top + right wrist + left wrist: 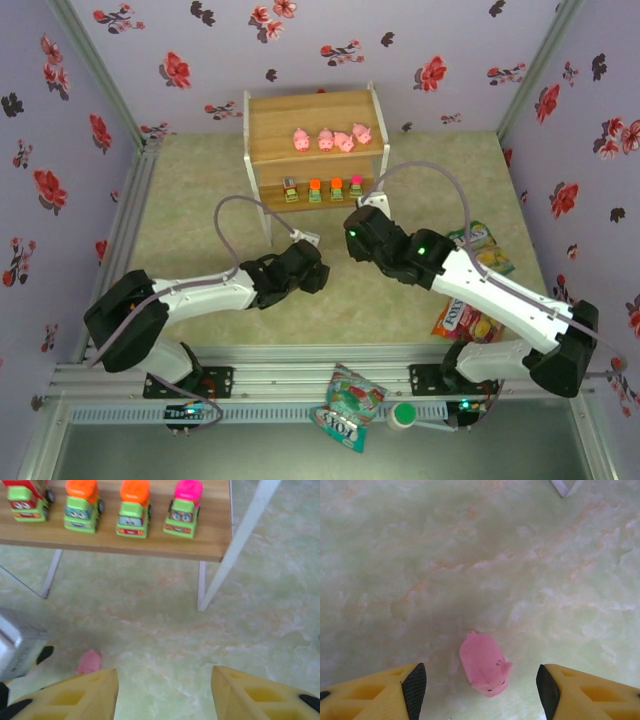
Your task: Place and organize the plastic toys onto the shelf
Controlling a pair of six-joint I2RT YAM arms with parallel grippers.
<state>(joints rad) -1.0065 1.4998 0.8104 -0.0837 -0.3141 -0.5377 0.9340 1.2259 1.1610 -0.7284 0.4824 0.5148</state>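
Note:
A pink pig (484, 664) lies on the pale green floor between the fingers of my left gripper (481, 690), which is open and not touching it. The same pig (89, 661) shows just left of my right gripper (164, 695), open with nothing in it. From above, the left gripper (318, 258) and right gripper (352, 232) sit close together in front of the shelf (300, 110). Several pink pigs (330, 139) stand in a row on its top board. Several blocky toys (134, 507) with green bases line the lower board (150, 542).
Snack bags lie at the right (478, 245) (465, 322) and over the near rail (348, 405). The shelf's white legs (235, 545) stand just ahead of the right gripper. Flowered walls close in the back and both sides.

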